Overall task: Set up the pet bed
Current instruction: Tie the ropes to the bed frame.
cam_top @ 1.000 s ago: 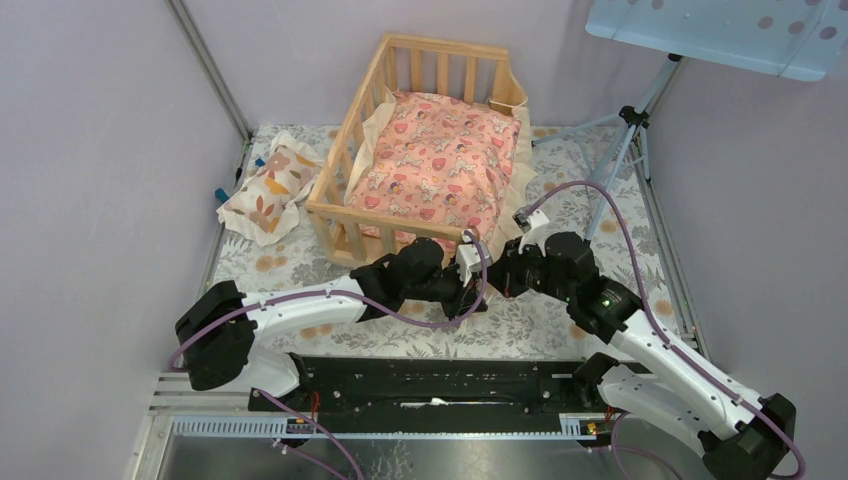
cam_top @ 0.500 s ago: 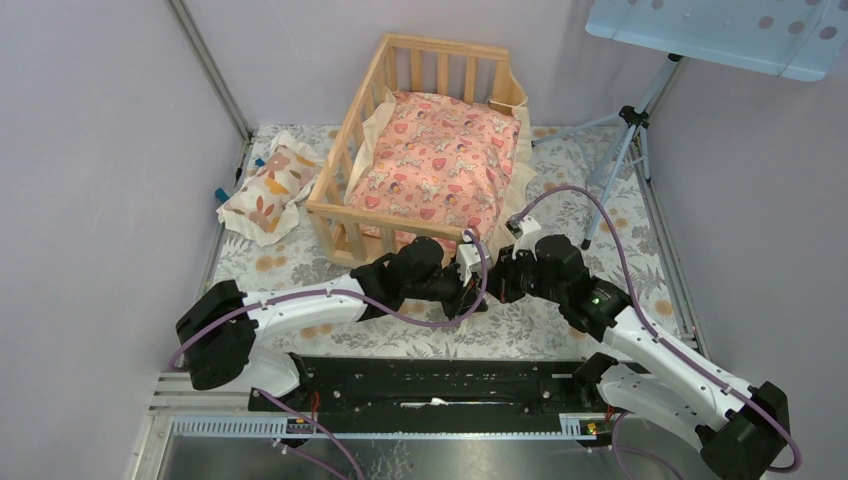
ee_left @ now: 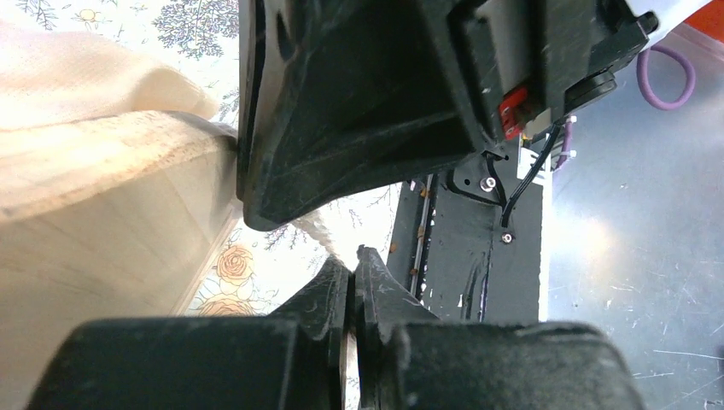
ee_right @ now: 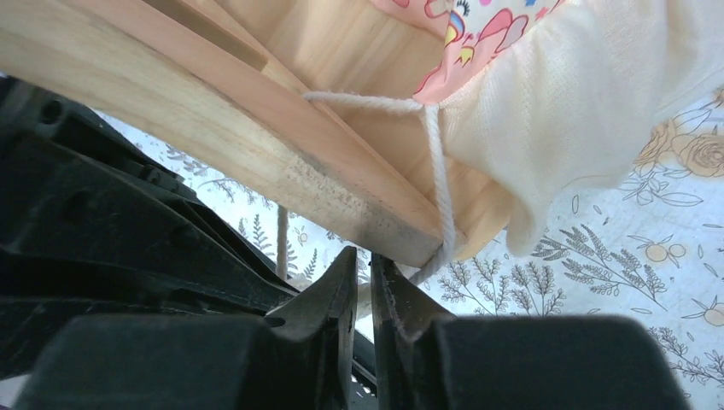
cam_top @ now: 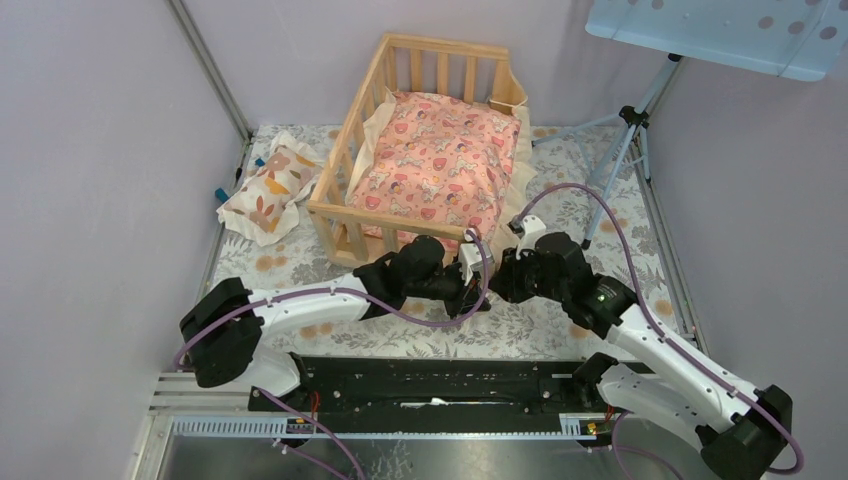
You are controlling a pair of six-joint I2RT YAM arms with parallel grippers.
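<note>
The pet bed (cam_top: 349, 135), a light wooden slatted frame, stands at the back of the table with a pink cushion (cam_top: 435, 160) inside it. Both grippers meet at its near right corner. My left gripper (cam_top: 474, 292) (ee_left: 353, 260) is shut, and a white string (ee_left: 318, 229) runs into its tips. The right gripper (cam_top: 498, 280) (ee_right: 364, 260) sits just under the bed's wooden corner (ee_right: 213, 111), jaws parted by a narrow gap. The string (ee_right: 435, 171) loops around that corner, comes down behind the right fingers, and ties to the cushion's cream ruffle (ee_right: 580, 120).
A small cream pillow (cam_top: 268, 185) with orange leaf prints lies left of the bed on the floral tablecloth (cam_top: 560, 190). A tripod (cam_top: 620, 150) stands at the back right under a pale blue panel (cam_top: 730, 30). Purple walls close in on both sides.
The right gripper's jaws have parted a little from shut, and its wrist has shifted slightly. The left gripper has stayed shut in place.
</note>
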